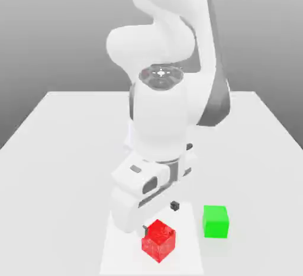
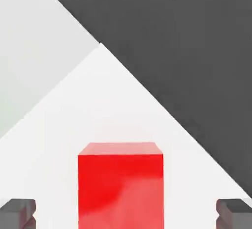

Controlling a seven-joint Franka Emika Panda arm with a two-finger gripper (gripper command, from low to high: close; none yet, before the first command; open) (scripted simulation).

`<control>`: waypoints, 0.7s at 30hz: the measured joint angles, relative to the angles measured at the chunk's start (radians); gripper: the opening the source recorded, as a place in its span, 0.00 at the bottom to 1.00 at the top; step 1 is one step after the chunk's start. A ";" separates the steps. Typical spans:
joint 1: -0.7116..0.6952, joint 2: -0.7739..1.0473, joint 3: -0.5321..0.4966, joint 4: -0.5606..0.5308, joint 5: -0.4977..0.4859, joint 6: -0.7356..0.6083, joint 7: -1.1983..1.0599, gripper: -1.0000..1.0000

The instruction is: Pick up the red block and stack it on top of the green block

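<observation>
There is one red block [image 1: 158, 241], below the claw [image 2: 126, 213] and, in the hand view, between its two fingertips, touching neither. The claw stands wide open and holds nothing. The block rests on one bright white panel [image 1: 121, 263] and is turned at an angle to the panel's sides. One green block [image 1: 215, 221] sits off the panel, near the claw on the exterior view's right, well clear of the fingers. Part of the red block is cut off by the edge of the hand view, and the fingers are mostly hidden behind the hand in the exterior view, where just two dark tips can be made out. The single white arm [image 1: 161, 115] rises above the claw and covers the middle of the pale table [image 1: 65, 168]. A dark grey area [image 2: 197, 51] borders the panel in the hand view.
</observation>
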 joint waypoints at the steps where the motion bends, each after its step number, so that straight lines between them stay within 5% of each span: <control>1: -0.012 0.037 0.016 0.005 0.017 0.029 -0.013 0.50; 2: -0.022 0.063 0.028 0.009 0.029 0.051 -0.022 0.00; 9: -0.024 0.065 0.030 0.009 0.027 0.051 -0.021 0.00; 15: 0.008 -0.121 -0.011 -0.024 -0.068 -0.099 0.039 0.00; 21: 0.120 -0.243 0.062 -0.091 -0.124 -0.152 -0.075 0.00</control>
